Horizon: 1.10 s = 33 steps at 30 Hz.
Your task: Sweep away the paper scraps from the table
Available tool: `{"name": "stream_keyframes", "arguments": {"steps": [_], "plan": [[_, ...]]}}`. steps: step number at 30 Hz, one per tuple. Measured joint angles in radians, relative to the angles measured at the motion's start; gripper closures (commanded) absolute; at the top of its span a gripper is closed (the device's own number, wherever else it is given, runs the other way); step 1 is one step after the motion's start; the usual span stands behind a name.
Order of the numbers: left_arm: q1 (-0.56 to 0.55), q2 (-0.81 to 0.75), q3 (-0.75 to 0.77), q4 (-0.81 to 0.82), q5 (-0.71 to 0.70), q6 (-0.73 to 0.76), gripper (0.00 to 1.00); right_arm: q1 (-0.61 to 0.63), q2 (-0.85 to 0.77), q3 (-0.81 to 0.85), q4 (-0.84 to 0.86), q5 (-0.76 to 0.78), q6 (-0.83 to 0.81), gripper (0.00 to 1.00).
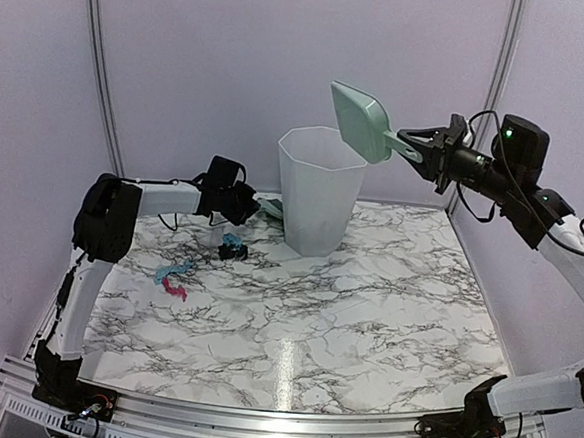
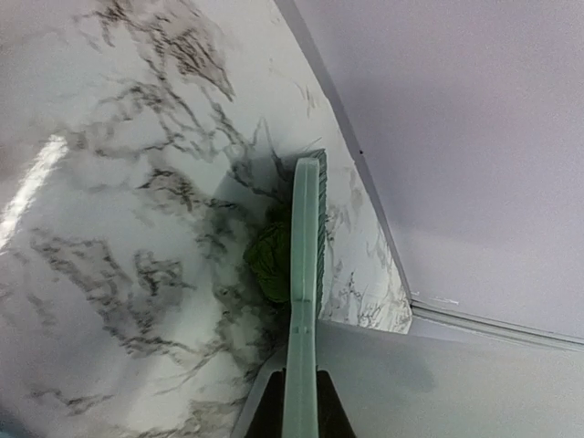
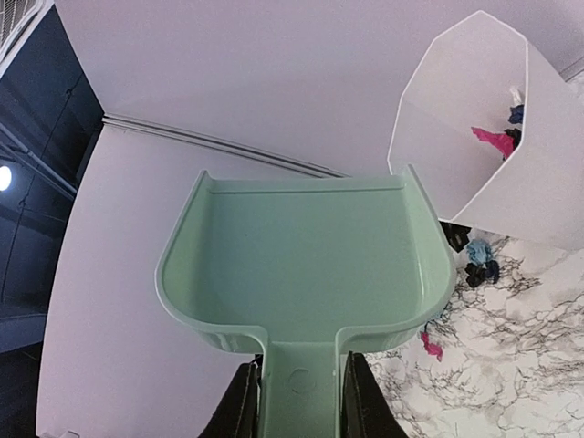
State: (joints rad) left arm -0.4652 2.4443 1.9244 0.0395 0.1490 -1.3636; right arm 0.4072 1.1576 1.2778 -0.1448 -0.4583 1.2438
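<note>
My right gripper is shut on the handle of the mint-green dustpan, held tilted in the air above the white bin. The pan looks empty. Inside the bin lie pink and dark scraps. My left gripper is shut on the mint-green brush, whose head rests on the table behind the bin. On the table at the left lie a blue and dark scrap and a light blue and pink scrap.
The bin stands at the back middle of the table. Purple walls close the back and sides. A metal rail runs along the front edge. The left arm's elbow is at the left edge.
</note>
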Motion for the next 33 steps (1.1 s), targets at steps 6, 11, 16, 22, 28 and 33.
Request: {"name": "stream_keyframes", "arguments": {"steps": [6,11,16,22,28,33], "plan": [[0.026,-0.206,-0.192,-0.087,-0.029,0.083,1.0,0.0,0.042,0.0,0.001,-0.011,-0.006,1.0],[0.044,-0.339,-0.345,-0.142,-0.049,0.146,1.0,0.0,0.078,0.0,0.002,-0.031,-0.008,1.0],[0.046,-0.476,-0.524,-0.149,-0.043,0.17,1.0,0.0,0.082,0.0,0.002,-0.036,-0.033,1.0],[0.037,-0.61,-0.678,-0.154,0.009,0.187,1.0,0.0,0.082,0.0,0.002,-0.038,-0.071,1.0],[0.007,-0.695,-0.703,-0.216,0.043,0.25,1.0,0.0,0.091,0.001,0.001,-0.053,-0.105,1.0],[-0.01,-0.773,-0.644,-0.303,0.036,0.346,1.0,0.0,0.116,0.029,-0.031,-0.056,-0.152,1.0]]}}
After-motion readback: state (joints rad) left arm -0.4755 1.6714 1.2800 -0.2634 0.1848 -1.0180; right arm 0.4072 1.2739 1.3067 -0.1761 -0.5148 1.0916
